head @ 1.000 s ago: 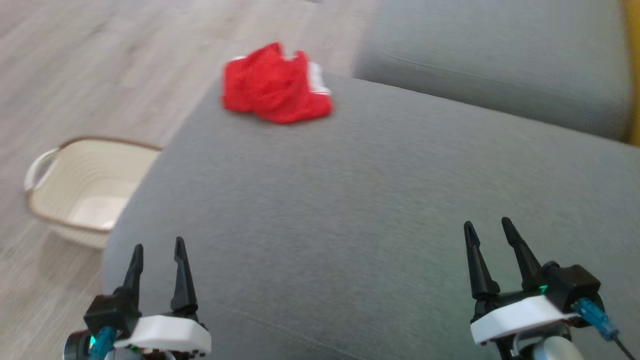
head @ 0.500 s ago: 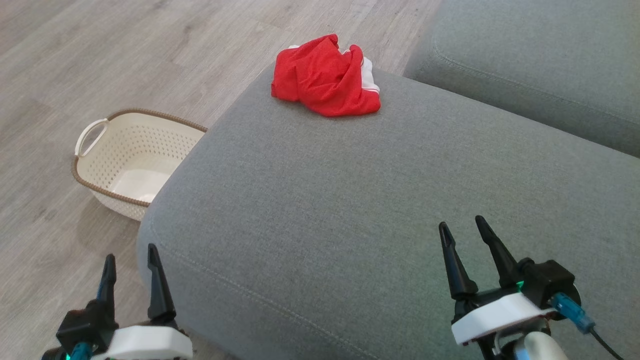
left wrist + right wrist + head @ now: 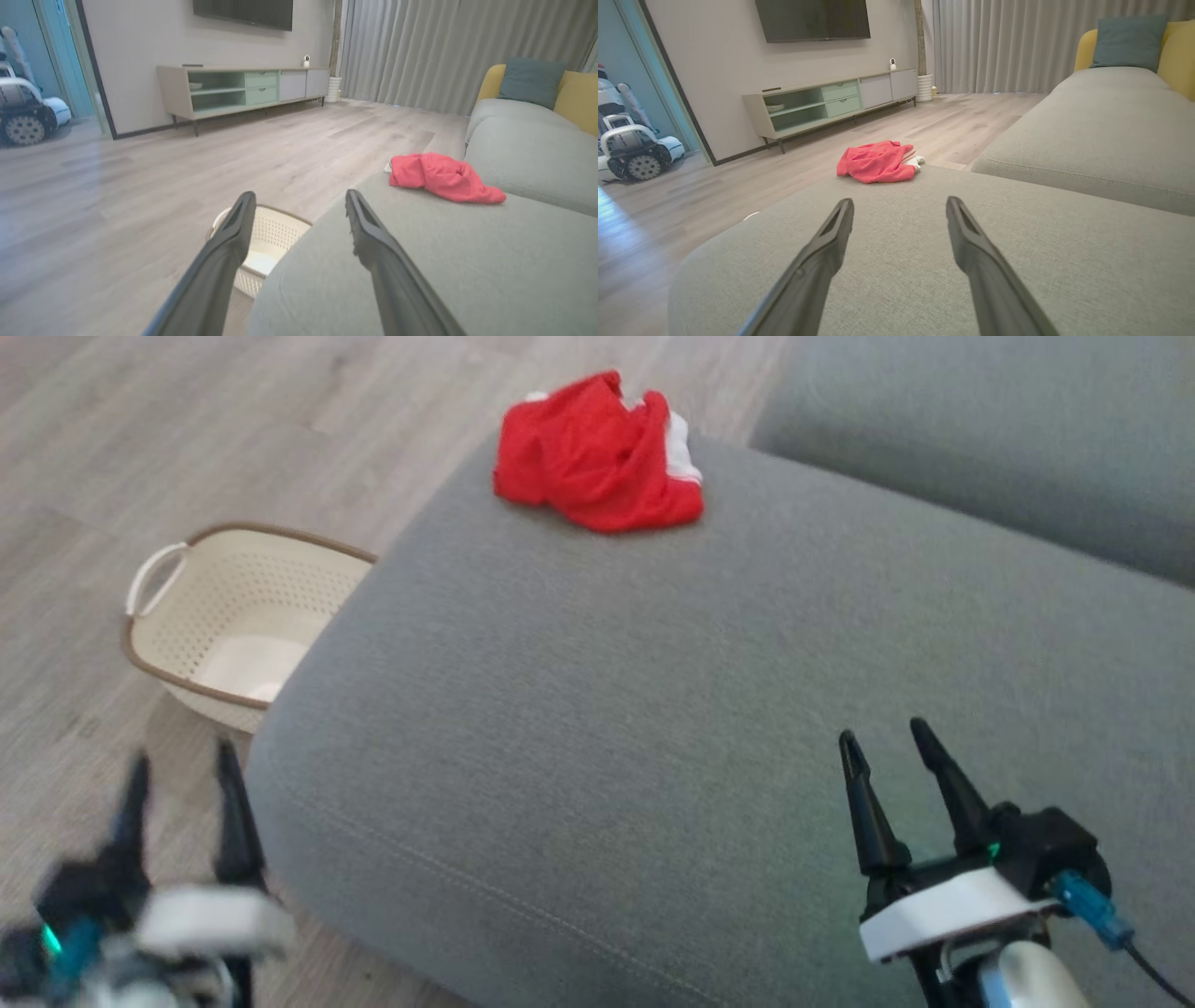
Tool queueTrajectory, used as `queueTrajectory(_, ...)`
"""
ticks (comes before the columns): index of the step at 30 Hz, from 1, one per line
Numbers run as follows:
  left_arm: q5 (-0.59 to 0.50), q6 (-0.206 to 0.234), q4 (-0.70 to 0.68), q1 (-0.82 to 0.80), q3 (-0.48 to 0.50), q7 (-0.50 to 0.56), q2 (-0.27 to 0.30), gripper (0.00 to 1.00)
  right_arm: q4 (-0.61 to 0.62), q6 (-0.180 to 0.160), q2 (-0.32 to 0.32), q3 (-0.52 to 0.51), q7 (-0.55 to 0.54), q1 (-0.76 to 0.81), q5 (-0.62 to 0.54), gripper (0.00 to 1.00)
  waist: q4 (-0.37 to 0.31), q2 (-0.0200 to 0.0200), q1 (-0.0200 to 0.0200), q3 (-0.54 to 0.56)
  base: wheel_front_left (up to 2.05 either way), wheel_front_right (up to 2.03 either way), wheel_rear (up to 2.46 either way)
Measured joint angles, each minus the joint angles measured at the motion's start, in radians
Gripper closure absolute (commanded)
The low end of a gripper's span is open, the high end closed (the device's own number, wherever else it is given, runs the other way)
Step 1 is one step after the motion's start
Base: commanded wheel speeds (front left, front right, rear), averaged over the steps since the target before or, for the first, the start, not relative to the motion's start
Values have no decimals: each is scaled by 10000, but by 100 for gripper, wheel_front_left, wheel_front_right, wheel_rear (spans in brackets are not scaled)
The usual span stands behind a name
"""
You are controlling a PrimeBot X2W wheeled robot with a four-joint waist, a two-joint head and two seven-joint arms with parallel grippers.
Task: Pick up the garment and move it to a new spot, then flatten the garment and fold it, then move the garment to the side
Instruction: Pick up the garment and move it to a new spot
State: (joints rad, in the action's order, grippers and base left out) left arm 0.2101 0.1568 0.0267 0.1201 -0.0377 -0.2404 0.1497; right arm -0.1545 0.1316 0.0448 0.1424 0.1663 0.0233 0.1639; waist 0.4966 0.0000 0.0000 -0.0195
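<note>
The garment (image 3: pixel 597 453) is seen crumpled on the cushion's (image 3: pixel 607 709) far corner — twelve o'clock — while the left gripper (image 3: pixel 182 754) at seven and the right gripper (image 3: pixel 884 731) at five are held spread wide, empty.

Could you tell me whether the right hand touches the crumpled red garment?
Apart: head view shows bare grey sofa cushion between the right hand and the garment.

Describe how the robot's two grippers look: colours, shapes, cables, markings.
The right gripper and left gripper each have two long, tapering black fingers on a black base with a white housing. The right shows a green light, a blue connector with a dark cable, and a pale forearm. The left, blurred, shows teal and a green glow.
</note>
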Motion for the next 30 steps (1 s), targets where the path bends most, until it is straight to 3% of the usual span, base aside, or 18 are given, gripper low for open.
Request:
queueTrajectory(4, -169, -209, -2, -1622, 148, 314, 550, 0, 405, 0, 2, -50, -221, -376, -359, 0, -432, 0, 1, -581, 0, 0, 0)
queueTrajectory(15, -314, -1634, 1710, -7224, -270, 1871, 1883, 0, 1618, 0, 21, -353, -612, -1987, -1078, 0, -2121, 0, 3, -2789, 0, 0, 0)
queueTrajectory(22, -293, -2290, 4000, -9857, -759, 3001, 2044, 0, 2052, 0, 35, -487, -619, -2274, -1227, 0, -3282, 0, 4, -4182, 0, 0, 0)
queueTrajectory(30, 54, -2633, 6357, -11153, -1081, 4571, 2259, 0, 2378, 0, 35, -426, -518, -2465, -1210, 0, -4537, -1, 3, -5410, 0, 0, 0)
